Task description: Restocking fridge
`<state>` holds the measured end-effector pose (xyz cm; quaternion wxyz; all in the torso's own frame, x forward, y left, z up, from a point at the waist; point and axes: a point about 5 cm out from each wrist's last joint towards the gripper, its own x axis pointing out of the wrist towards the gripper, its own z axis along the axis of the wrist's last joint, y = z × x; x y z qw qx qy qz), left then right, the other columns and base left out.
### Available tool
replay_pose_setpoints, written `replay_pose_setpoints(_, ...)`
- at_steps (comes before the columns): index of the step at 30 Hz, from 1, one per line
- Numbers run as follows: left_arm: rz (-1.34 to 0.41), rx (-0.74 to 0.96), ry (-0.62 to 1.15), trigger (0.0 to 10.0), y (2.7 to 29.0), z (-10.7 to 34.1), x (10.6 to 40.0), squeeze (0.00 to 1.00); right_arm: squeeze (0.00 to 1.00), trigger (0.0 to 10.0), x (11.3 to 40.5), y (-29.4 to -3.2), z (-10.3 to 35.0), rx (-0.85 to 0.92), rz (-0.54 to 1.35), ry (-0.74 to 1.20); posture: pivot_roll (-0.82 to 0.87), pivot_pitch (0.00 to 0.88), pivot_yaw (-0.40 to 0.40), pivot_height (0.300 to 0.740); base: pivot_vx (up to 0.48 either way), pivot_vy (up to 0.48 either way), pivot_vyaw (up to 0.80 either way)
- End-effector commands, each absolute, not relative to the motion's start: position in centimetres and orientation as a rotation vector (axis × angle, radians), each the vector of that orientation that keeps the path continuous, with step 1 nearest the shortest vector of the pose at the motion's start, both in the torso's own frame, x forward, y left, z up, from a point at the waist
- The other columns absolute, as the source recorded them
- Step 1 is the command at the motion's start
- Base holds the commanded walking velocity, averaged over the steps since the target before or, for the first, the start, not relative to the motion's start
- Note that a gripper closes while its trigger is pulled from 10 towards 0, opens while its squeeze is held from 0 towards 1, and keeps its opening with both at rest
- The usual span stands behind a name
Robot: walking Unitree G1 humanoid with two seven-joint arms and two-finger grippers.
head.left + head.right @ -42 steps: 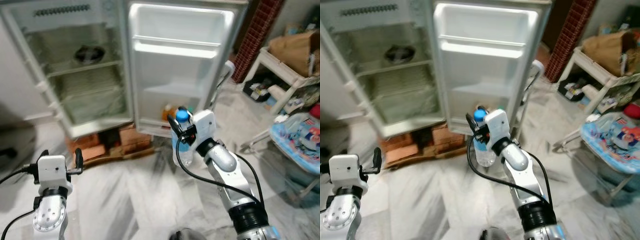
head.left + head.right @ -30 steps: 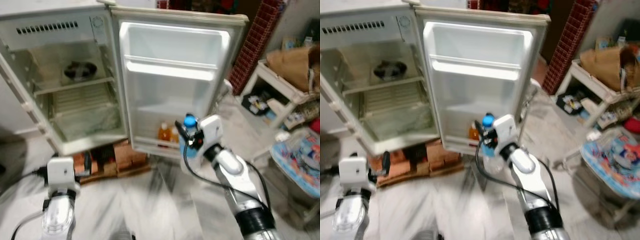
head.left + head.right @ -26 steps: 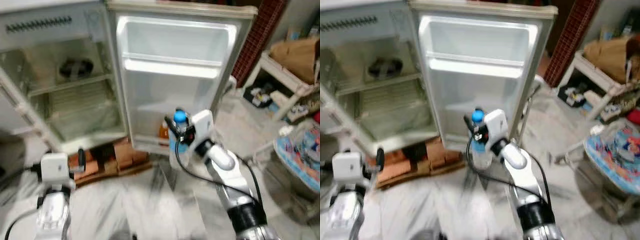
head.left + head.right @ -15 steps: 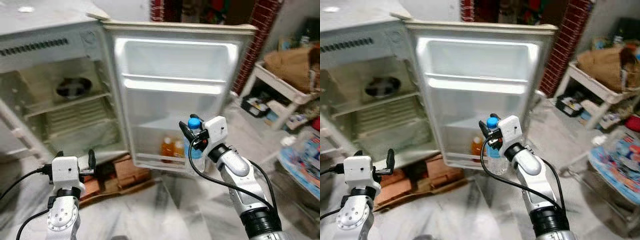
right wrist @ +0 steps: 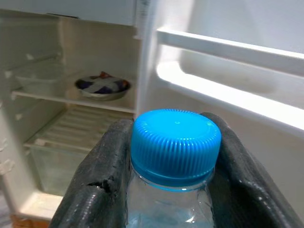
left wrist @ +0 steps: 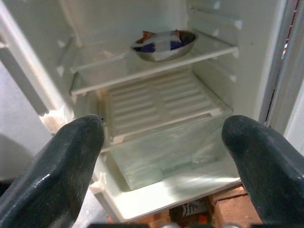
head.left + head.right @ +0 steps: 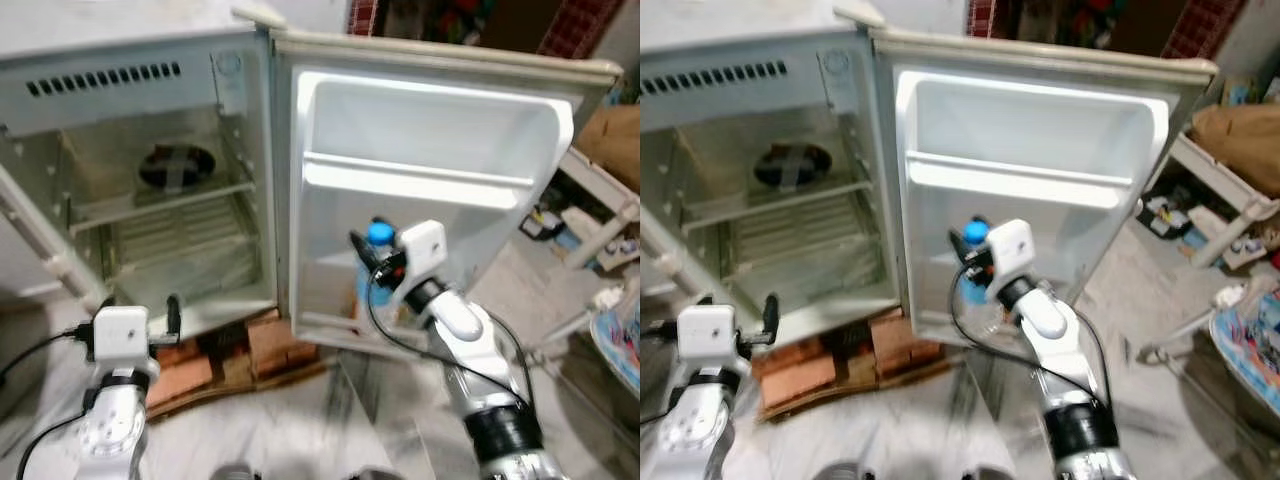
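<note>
A small white fridge stands open, its door swung toward me. My right gripper is shut on the neck of a clear water bottle with a blue cap, held upright in front of the door's lower shelf. In the right wrist view both fingers press the neck just under the cap. My left gripper is low at the left, open, facing the fridge's lower compartment; its fingers stand wide apart with nothing between them.
A metal bowl sits on the fridge's upper shelf. A clear crisper drawer is at the bottom. Bricks prop up the fridge on the marble floor. A white rack with bags stands at the right.
The camera has come closer and shifted left; the fridge looks larger. My right gripper has carried the bottle in against the door's lower shelf, hiding the orange bottles seen there earlier.
</note>
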<state>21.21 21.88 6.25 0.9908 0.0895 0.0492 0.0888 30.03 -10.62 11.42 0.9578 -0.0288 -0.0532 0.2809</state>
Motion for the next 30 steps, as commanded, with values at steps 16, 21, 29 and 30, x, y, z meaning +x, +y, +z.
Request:
replay_pose_setpoints(16,0.147,0.172,0.09,10.0,21.4,6.4,21.1,0.0,0.0,10.0,30.3,-11.3,12.1,-0.084,0.549,-0.143,0.05,0.028,-0.037,0.74,0.285,0.0,0.0)
replay_pose_setpoints(21,0.156,0.174,0.101,10.0,21.9,6.2,20.5,0.0,0.0,10.0,30.0,-11.4,11.7,-0.085,0.56,-0.128,0.05,0.028,-0.035,0.74,0.28,0.0,0.0)
replay_pose_setpoints(29,0.176,0.172,0.11,10.0,22.3,6.2,19.8,0.0,0.0,10.0,29.5,-11.2,11.3,-0.06,0.588,-0.106,0.06,0.028,-0.048,0.74,0.297,0.0,0.0)
replay_pose_setpoints(30,0.174,0.174,0.108,10.0,22.2,6.2,19.7,0.0,0.0,10.0,29.5,-11.1,11.3,-0.058,0.595,-0.105,0.06,0.028,-0.048,0.74,0.255,0.0,0.0)
